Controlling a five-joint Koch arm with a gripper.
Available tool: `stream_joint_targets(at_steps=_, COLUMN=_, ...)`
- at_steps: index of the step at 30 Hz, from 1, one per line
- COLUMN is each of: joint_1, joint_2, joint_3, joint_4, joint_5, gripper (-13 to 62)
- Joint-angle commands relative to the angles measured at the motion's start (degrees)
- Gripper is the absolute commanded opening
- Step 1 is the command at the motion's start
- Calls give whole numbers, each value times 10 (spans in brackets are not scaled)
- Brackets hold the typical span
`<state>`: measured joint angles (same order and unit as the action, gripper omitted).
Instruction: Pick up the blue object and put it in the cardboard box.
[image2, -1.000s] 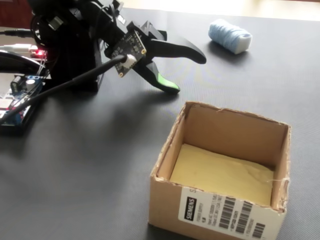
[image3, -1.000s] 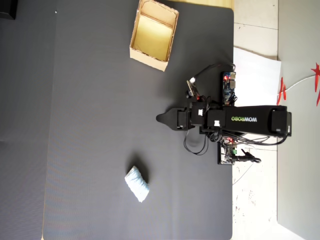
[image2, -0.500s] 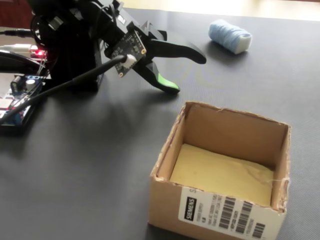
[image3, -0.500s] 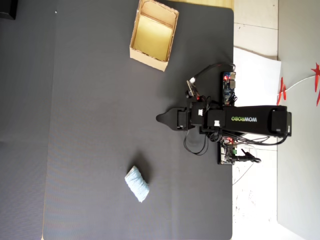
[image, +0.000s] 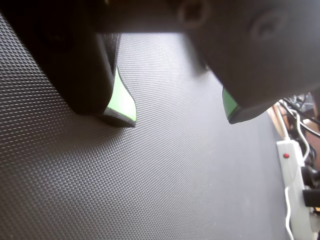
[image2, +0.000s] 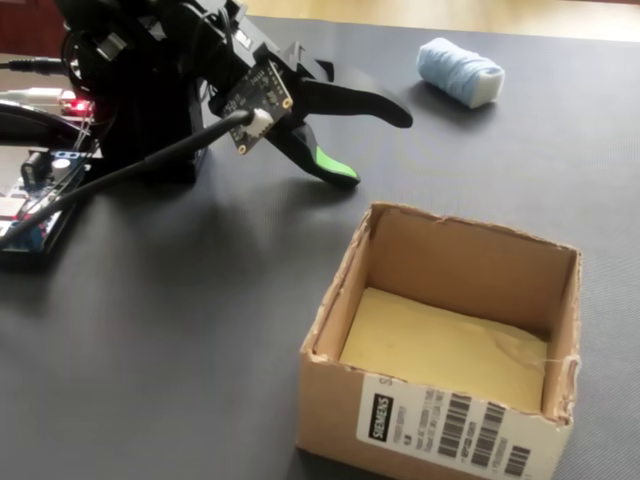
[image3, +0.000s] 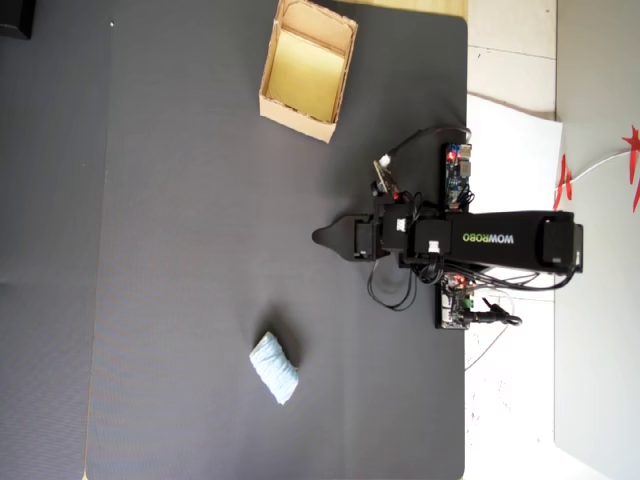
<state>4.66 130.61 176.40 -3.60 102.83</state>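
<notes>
Blue object (image3: 273, 368) lies diagonal on mat (image3: 180, 250); hand (image2: 378, 140) spread, empty.

We can read only two words. In the fixed view, the cardboard box (image2: 440, 340) has a white sticker (image2: 455, 425) on its front wall, at the bottom edge of the picture. The sticker has the word SIEMENS in a small black patch, and black bar codes beside it. The little print next to the bar codes is too small for us to read. In the overhead view, the long black arm (image3: 505, 240) has white letters along its top. The letters are upside down and say WOWROBO.
</notes>
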Motion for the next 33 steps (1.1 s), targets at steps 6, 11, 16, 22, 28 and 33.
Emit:
stream_joint_targets(at_steps=6, joint_1=-4, joint_2=50, joint_3=23, joint_4=67, joint_5=7, gripper=341)
stream_joint_targets(at_steps=11, joint_1=-16, joint_2=50, joint_3=23, joint_4=50, joint_5=6, gripper=341)
stream_joint_targets(at_steps=16, joint_1=-66, joint_2=51, joint_3=22, joint_4=13, joint_5=-38, gripper=340)
stream_joint_targets(at_steps=22, joint_1=-144, joint_2=51, joint_3=22, joint_4=-21, joint_5=-47, gripper=340)
stream_joint_targets(at_steps=28, joint_1=-236, joint_2=51, joint_3=20, joint_4=-55, joint_5=-57, gripper=339)
stream_joint_targets(at_steps=33, joint_1=-307, joint_2=51, joint_3=17, joint_4=-55, joint_5=-55, gripper=338)
